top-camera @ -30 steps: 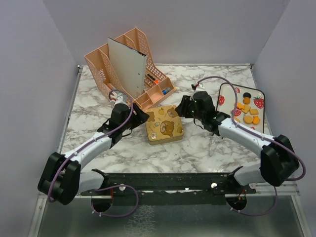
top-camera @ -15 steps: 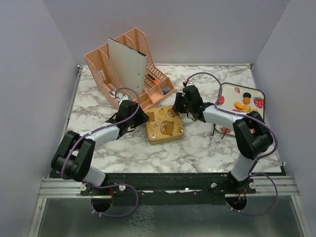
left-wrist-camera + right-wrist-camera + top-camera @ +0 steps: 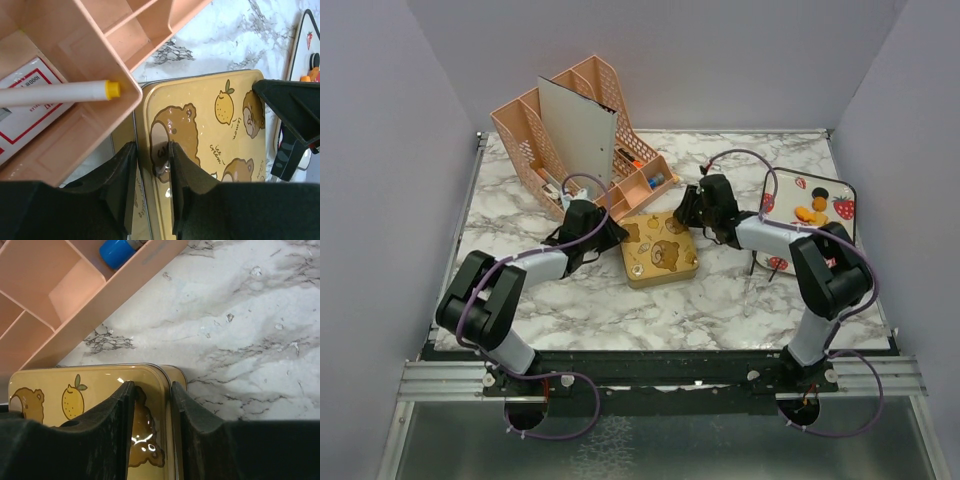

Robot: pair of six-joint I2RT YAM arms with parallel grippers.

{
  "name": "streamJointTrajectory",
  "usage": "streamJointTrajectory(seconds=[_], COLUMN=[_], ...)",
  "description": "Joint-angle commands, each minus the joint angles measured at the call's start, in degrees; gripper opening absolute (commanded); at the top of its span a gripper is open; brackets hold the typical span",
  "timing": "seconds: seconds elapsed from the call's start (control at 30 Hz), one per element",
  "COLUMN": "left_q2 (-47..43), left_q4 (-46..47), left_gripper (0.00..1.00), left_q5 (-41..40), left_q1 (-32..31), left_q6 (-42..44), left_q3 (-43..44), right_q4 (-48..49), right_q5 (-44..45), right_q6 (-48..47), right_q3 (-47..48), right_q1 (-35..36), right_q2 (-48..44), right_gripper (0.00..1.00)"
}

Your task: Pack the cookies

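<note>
The cookies (image 3: 811, 214), mostly orange with a dark round one, lie on a strawberry-print tray (image 3: 785, 190) at the right; a few show in the left wrist view (image 3: 312, 75). A yellow bear-print tin (image 3: 660, 258) sits in the middle with its lid on. My left gripper (image 3: 607, 237) straddles the tin's left lid rim (image 3: 145, 150), one finger outside and one on top, closed on it. My right gripper (image 3: 692, 215) straddles the tin's far right lid rim (image 3: 167, 390) the same way, but partly open.
A pink plastic desk organizer (image 3: 570, 130) with a white board (image 3: 578, 135) leaning in it stands just behind the tin, close to both grippers. It holds a white marker (image 3: 55, 92) and a blue item (image 3: 116, 250). Marble tabletop (image 3: 240, 330) lies around it.
The tin has shifted a little to the right and turned slightly. Both grippers moved in and stayed at its left and right rims; both arms stretched further forward.
</note>
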Motion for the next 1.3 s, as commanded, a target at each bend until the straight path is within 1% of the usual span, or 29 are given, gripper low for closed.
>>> streamJointTrajectory(seconds=[0.0,0.17,0.3,0.4,0.5,0.57,0.67,0.77,1.03,1.1,1.27], left_q2=[2.1,-5.4,-12.5,-18.0,-22.2,-23.6,-23.7,-22.1,-15.6,-14.3,-13.0], left_q4=[-6.2,-6.4,-7.9,-11.3,-15.1,-16.2,-17.9,-18.2,-16.5,-15.2,-15.3], left_gripper=[0.29,0.29,0.31,0.35,0.41,0.42,0.43,0.42,0.39,0.39,0.38], left_q5=[3.6,1.9,-0.4,-5.6,-10.3,-12.6,-14.5,-14.7,-11.9,-11.5,-11.6], left_q1=[-4.5,-7.5,-8.2,-8.1,-8.2,-8.1,-8.1,-8.1,-8.1,-8.1,-8.0], left_q6=[0.7,-1.3,-2.6,-2.2,-0.8,0.0,1.1,2.2,3.0,3.1,3.3], left_q3=[-5.4,-9.4,-11.9,-11.4,-9.4,-8.3,-6.7,-5.4,-5.1,-5.0,-5.5], right_q4=[-9.5,-9.4,-8.0,-8.8,-13.4,-15.2,-18.0,-21.5,-29.0,-30.8,-33.4], right_q5=[-7.8,-10.4,-10.2,-7.9,-5.2,-4.0,-3.0,-4.5,-8.9,-9.8,-12.7], right_q6=[1.3,1.9,1.9,0.7,-0.6,-1.2,-1.9,-2.6,-2.9,-3.1,-3.2], right_q3=[-8.2,-13.1,-16.0,-15.9,-14.2,-13.7,-13.6,-14.0,-17.3,-17.5,-19.2], right_q1=[1.9,1.9,1.9,1.9,1.9,1.9,1.9,1.9,1.9,1.9,1.9], right_q2=[-1.0,-6.6,-10.4,-13.9,-17.7,-20.4,-24.0,-26.6,-35.8,-37.2,-38.1], right_gripper=[0.35,0.35,0.35,0.37,0.40,0.42,0.44,0.45,0.45,0.45,0.45])
